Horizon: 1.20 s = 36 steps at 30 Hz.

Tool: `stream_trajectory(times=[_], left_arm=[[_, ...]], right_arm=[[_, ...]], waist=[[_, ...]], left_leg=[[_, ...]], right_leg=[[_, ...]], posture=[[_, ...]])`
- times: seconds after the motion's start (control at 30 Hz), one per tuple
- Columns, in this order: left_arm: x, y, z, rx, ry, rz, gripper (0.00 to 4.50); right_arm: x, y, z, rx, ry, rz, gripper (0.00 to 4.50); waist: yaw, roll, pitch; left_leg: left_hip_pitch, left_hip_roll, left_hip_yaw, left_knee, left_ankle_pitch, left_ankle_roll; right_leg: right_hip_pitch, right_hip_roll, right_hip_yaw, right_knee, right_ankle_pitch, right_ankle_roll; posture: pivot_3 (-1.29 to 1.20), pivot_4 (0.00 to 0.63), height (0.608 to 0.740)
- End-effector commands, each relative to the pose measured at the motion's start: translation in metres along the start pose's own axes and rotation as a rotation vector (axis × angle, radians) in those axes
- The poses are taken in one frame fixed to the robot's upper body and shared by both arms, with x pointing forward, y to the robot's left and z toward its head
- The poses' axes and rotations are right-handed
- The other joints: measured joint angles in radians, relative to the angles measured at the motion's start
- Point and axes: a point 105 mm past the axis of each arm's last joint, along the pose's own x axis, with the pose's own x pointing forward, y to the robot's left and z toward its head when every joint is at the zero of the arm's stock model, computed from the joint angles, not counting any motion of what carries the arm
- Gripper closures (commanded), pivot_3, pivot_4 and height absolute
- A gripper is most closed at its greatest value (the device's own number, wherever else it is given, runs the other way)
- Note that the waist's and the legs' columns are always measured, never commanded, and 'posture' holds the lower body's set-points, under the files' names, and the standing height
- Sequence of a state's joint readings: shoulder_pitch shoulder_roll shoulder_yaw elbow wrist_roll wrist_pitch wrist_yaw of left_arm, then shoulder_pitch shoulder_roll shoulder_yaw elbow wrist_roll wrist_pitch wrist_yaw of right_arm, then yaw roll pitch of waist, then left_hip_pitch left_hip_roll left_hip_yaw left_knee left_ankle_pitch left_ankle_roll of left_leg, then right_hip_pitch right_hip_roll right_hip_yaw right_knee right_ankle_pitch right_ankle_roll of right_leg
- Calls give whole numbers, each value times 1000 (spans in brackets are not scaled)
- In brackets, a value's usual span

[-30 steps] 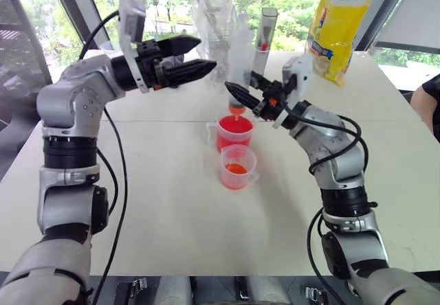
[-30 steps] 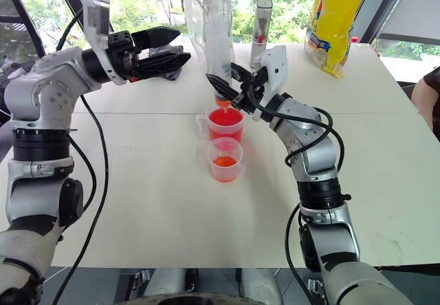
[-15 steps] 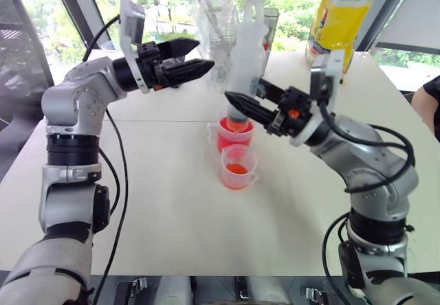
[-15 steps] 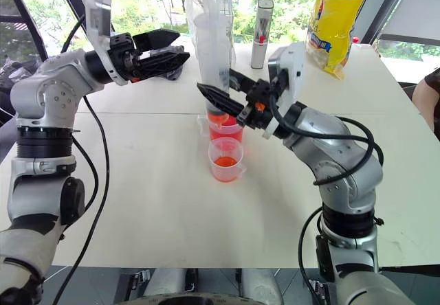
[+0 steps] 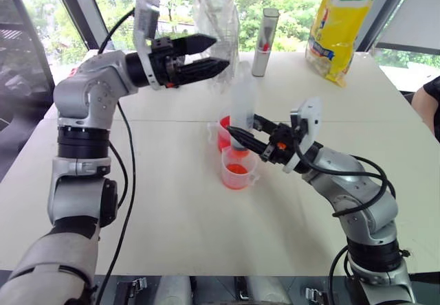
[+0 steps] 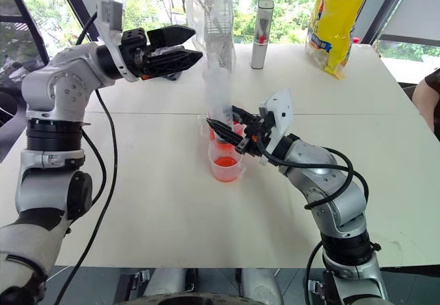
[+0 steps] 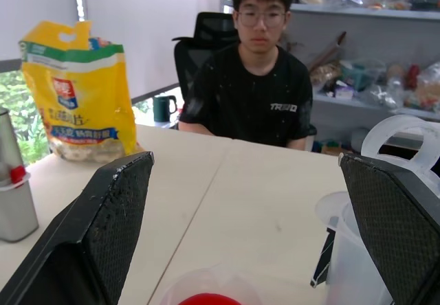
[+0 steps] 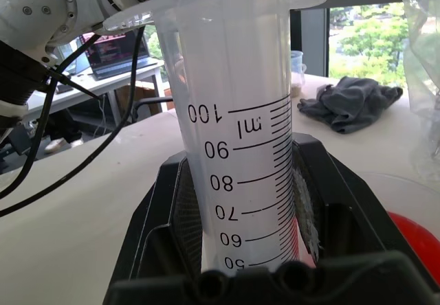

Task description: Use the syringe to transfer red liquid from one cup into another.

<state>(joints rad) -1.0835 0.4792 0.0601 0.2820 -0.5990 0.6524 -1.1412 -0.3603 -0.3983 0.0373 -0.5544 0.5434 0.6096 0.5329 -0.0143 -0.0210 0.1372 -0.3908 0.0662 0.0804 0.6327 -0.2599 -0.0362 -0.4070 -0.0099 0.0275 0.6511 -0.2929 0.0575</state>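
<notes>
The clear syringe (image 5: pixel 242 99) stands upright, and my right gripper (image 5: pixel 240 129) is shut on its lower barrel. Its printed marks fill the right wrist view on the syringe (image 8: pixel 240 113), clamped between the black fingers (image 8: pixel 168 216). The red-tinted tip hangs over the mouth of the smaller cup (image 5: pixel 237 169), which holds a little red liquid (image 5: pixel 236 168). The larger cup (image 5: pixel 223 132) of red liquid stands just behind it, partly hidden. My left gripper (image 5: pixel 221 51) is open, up and to the left of the syringe's top, holding nothing.
At the table's far side stand a silver tube (image 5: pixel 265 34), a yellow bag (image 5: pixel 337 20) and a crumpled clear plastic bag (image 5: pixel 216 9). A person (image 7: pixel 258 92) sits across the table. A grey cloth (image 8: pixel 350 102) lies on it.
My right arm has drawn back and sunk with the syringe, carrying its tip from over the larger cup to over the smaller one. The left gripper has shifted slightly toward the syringe.
</notes>
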Motion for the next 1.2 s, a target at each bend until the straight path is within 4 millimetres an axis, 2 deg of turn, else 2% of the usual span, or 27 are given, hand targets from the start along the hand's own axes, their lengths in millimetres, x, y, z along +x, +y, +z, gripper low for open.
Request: stream_trajectory(times=[0.03,0.3,0.67,1.0,1.2], left_arm=[[8,-8,14,43,-8,-54,30],[6,-18,15,34,15,-122,30],[-11,-15,20,45,43,-92,30],[0,-24,13,27,49,-151,30],[13,-26,6,41,57,-171,30]], right_arm=[[1,3,9,-36,-41,16,3081],[2,2,8,-48,-41,20,3081],[3,0,6,-51,-38,26,3081],[3,-1,6,-53,-33,29,3081],[2,-1,6,-55,-32,28,3081]], waist=[[0,0,0],[-4,0,0],[-2,0,0],[-1,0,0],[-1,0,0]], left_leg=[[0,0,0,0,0,0],[0,0,0,0,0,0],[0,0,0,0,0,0],[0,0,0,0,0,0],[0,0,0,0,0,0]], right_leg=[[0,0,0,0,0,0],[0,0,0,0,0,0],[0,0,0,0,0,0],[0,0,0,0,0,0],[0,0,0,0,0,0]], posture=[[0,150,740],[0,150,740],[0,150,740],[0,150,740],[0,150,740]])
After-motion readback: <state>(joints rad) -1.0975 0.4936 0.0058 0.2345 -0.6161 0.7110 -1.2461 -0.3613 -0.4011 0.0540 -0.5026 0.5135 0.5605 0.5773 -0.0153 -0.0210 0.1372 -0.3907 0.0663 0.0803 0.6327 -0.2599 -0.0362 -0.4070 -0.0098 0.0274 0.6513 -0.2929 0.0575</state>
